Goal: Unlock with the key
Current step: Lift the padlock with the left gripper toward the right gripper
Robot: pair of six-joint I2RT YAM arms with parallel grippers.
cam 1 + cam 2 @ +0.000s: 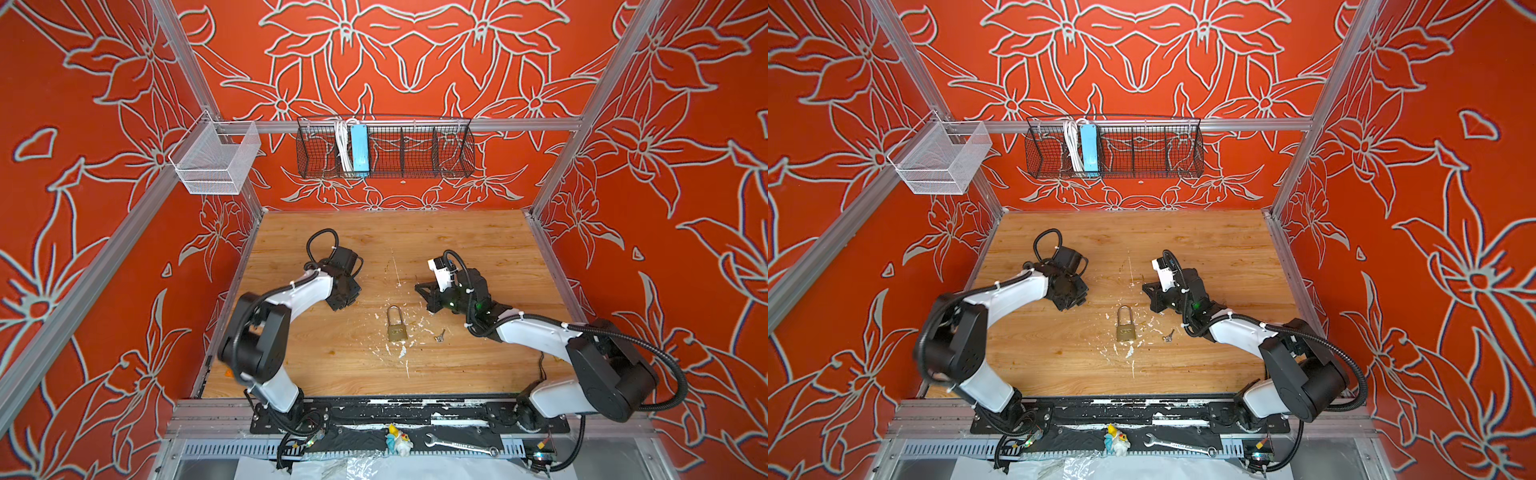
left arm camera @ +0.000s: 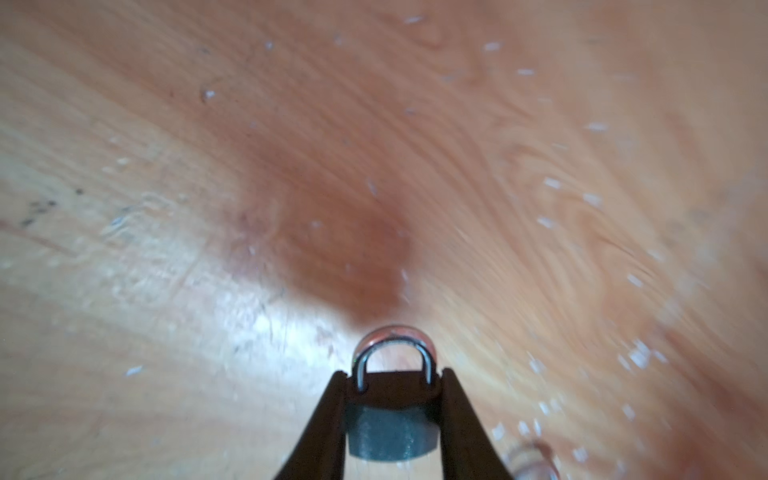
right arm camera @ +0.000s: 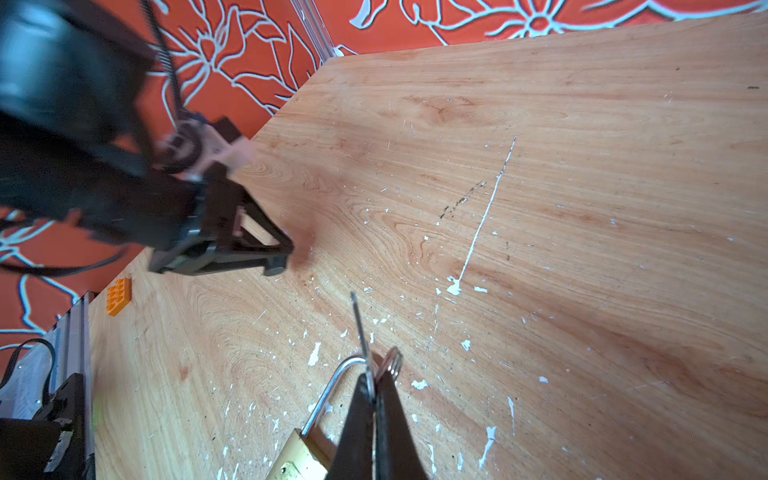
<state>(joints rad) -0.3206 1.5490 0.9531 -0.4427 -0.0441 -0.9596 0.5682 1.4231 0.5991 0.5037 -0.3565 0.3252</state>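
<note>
Two arms over the wooden table (image 1: 457, 241), lock and key held apart. The left gripper (image 2: 394, 374) is clamped on a small dark padlock (image 2: 390, 428), one finger against each side of its body. The shackle stands up crosswise to the fingers, on the wrist camera's side, so the end opposite it faces away from that camera; no keyhole can be made out. The right gripper (image 3: 376, 380) is pressed together on a key (image 3: 359, 328), pinching it by the head. The thin blade runs straight on beyond the tips and the key ring (image 3: 392, 363) hangs beside them.

In both top views the right gripper aims across the middle of the table toward the left one, the two near but not touching. In the right wrist view the blade's line passes to one side of the left gripper. By my reading, the padlock's hidden end must be turned to meet the blade before insertion.

A brass padlock (image 1: 397, 330) lies flat between the arms, unheld, with a loose key (image 1: 439, 336) just beside it.
</note>
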